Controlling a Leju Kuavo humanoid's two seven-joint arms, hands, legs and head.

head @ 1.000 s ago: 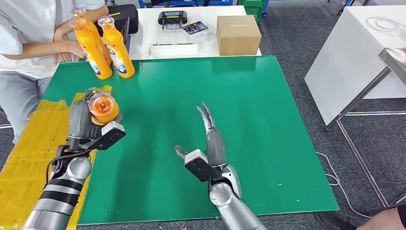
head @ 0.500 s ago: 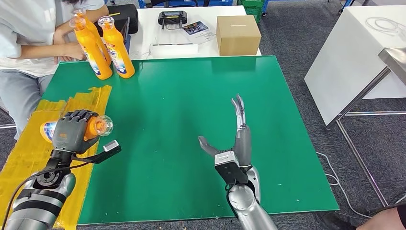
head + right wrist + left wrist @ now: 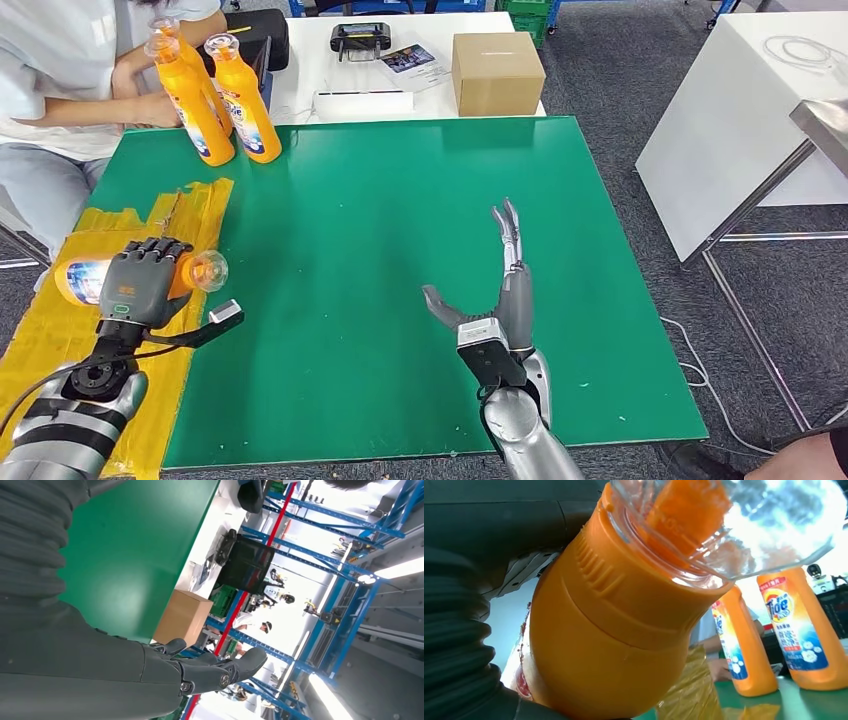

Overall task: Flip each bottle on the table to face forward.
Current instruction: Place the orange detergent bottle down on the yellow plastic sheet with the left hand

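We tipped the bottle point(image 3: 135, 276) from cap-up to sideways in left hand point(image 3: 140, 283); right hand point(image 3: 497, 300) shifted right.

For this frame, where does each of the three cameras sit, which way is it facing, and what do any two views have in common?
Head view: high on the body, looking forward and down at the green table; both silver arms, left hand and right hand show.
Left wrist view: behind the left hand, close on the held orange bottle.
Right wrist view: behind the right hand, facing across the table to blue racks.
Shared: head and left wrist views both show two standing bottles; head and right wrist views, the cardboard box.
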